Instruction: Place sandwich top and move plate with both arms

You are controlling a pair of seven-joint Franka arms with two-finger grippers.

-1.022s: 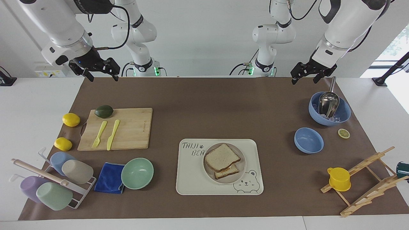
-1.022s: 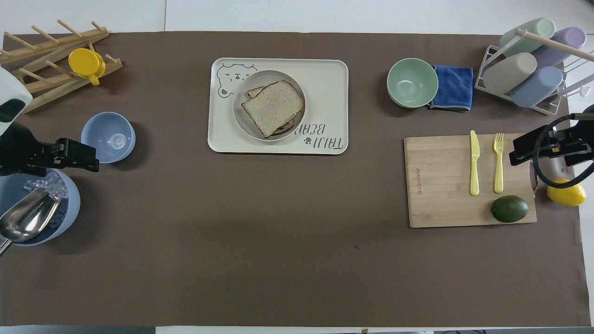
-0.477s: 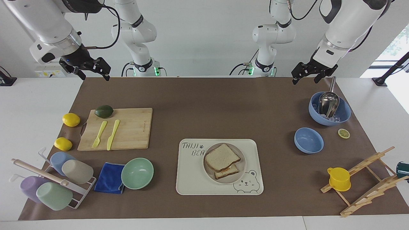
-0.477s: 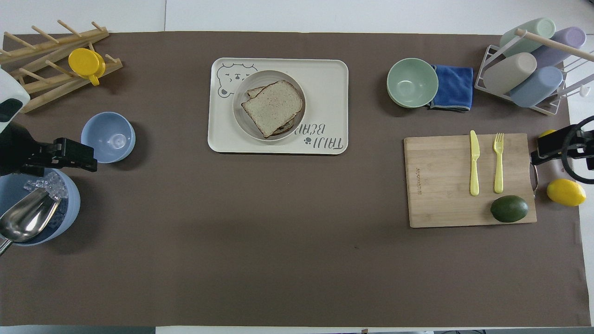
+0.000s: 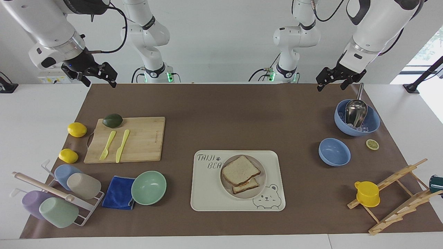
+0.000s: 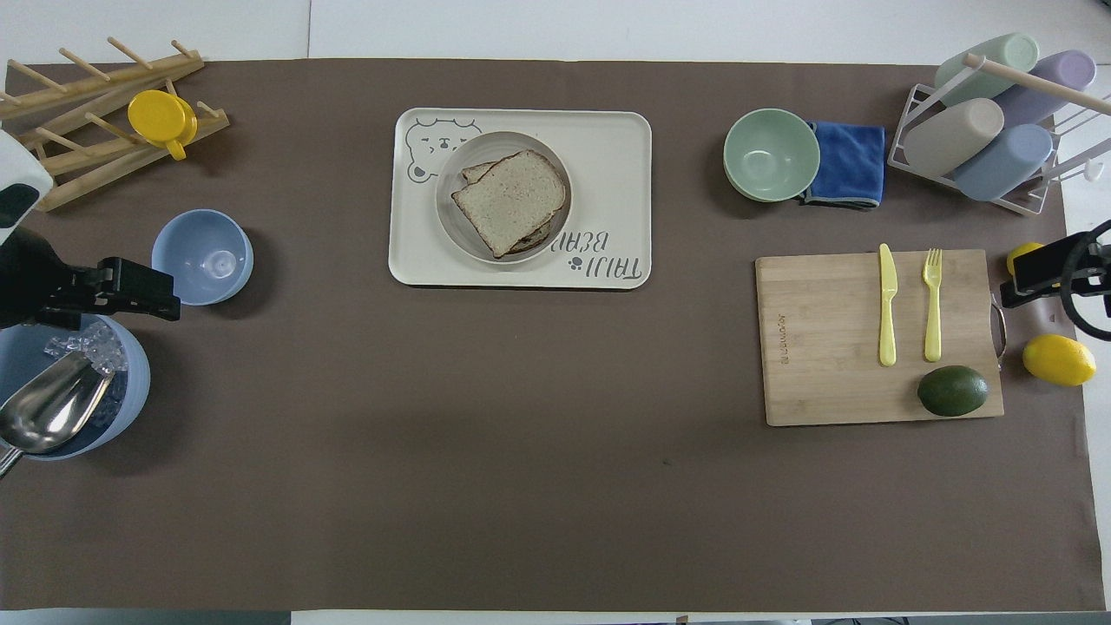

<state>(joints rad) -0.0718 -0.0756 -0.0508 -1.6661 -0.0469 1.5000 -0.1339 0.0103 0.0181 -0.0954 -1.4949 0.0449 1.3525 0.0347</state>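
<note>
While the plain square slice of pale speckled bread (image 5: 240,169) lies on top of another slice on the small round beige-grey plate (image 5: 260,185), that plate sits on the large rectangular cream tray with a bear drawing (image 5: 207,193), about midway between the two ends of the brown table mat (image 5: 242,114).

Both white jointed arms are raised near the robots' edge of the table, and neither holds anything. The left gripper (image 5: 335,82) hangs with its jaws spread apart over the mat's edge, high above the table near the blue bowl holding ice and a metal scoop (image 5: 372,122); a smaller empty blue bowl (image 5: 334,151) stands farther from the robots than that one. The right gripper (image 5: 97,77) also has its fingers apart and hangs high near the middle of the mat's end on the right arm's side, well apart from the plate. On the table at that end lies a bamboo cutting board (image 5: 145,138) carrying a dark green avocado (image 5: 112,120), a yellow plastic fork (image 5: 108,145) and a yellow plastic knife (image 5: 122,145). A pale green bowl (image 5: 148,187) rests farther from the robots than the board, touching a folded blue cloth (image 5: 118,196).
</note>
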